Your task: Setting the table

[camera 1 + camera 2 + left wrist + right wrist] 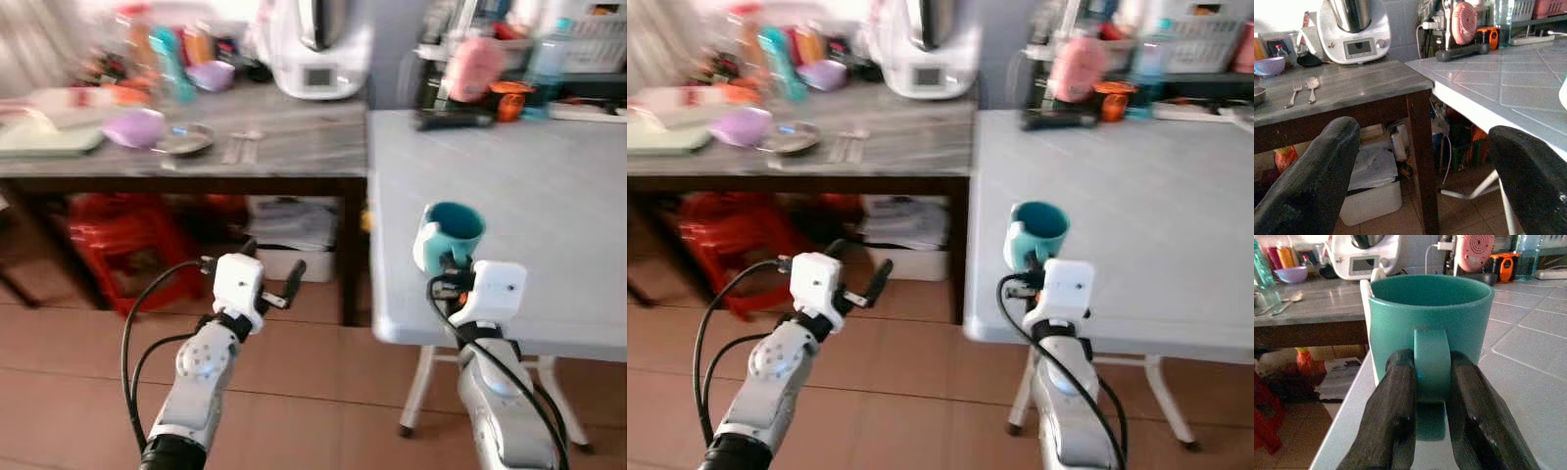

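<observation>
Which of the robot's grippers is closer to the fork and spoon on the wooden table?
Left. The left gripper is held level and open in front of the wooden table, just above the height of its top, near the fork and spoon. The right gripper is over at the grey table, shut on the teal mug.

A grey wooden worktop (294, 147) stood beside a pale tiled table (549, 206) on a terracotta tile floor (78, 372).

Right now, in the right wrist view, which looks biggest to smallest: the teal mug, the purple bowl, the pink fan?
1. Teal mug, held by its handle in the right tool; it is nearest the camera, so this is looks only.
2. Pink fan.
3. Purple bowl, slightly smaller than the fan.
</observation>
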Tool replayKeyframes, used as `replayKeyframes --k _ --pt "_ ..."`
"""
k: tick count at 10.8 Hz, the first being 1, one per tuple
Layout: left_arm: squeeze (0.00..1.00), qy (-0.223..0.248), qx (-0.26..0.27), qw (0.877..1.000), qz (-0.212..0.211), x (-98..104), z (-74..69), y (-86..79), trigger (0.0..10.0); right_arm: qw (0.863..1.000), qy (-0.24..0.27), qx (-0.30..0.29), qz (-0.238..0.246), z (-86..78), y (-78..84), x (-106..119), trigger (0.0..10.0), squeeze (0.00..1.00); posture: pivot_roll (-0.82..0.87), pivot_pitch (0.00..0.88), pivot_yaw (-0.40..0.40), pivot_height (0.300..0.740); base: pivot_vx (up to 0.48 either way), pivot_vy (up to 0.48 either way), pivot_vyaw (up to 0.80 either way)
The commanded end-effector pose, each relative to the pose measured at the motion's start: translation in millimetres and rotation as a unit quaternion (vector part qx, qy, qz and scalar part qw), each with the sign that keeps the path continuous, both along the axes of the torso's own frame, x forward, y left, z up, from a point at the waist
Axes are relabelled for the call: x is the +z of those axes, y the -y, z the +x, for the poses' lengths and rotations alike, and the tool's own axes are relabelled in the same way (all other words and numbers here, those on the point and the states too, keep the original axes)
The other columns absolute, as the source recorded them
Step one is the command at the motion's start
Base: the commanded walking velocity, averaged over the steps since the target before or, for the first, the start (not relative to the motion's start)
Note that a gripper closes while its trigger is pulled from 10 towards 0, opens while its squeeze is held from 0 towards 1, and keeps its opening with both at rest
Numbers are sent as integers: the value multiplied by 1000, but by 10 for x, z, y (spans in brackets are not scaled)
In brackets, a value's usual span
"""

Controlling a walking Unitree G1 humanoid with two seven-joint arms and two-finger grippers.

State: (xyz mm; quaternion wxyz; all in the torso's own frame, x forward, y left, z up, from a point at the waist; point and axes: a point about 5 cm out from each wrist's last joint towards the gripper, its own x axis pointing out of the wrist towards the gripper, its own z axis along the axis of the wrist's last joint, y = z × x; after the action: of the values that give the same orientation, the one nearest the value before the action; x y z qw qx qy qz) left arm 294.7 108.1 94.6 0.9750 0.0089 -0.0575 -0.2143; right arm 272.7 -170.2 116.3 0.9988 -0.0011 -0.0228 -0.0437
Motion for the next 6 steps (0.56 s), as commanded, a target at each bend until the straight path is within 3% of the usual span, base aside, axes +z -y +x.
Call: replayKeyframes --k 1,3,6 --pt "0 5 -16 1000 0 27 11 91 10000 1000 11 -18 -8 -15 91 55 10000 0 -11 16 84 740 0 394 0" --pt "0 15 -6 1000 -3 64 36 55 10000 1000 15 -23 -7 -26 114 61 10000 0 -10 15 83 740 0 394 0" --pt "0 28 61 998 15 74 52 -241 10000 999 16 -22 -24 -126 150 37 10000 0 -5 13 80 740 0 361 0"
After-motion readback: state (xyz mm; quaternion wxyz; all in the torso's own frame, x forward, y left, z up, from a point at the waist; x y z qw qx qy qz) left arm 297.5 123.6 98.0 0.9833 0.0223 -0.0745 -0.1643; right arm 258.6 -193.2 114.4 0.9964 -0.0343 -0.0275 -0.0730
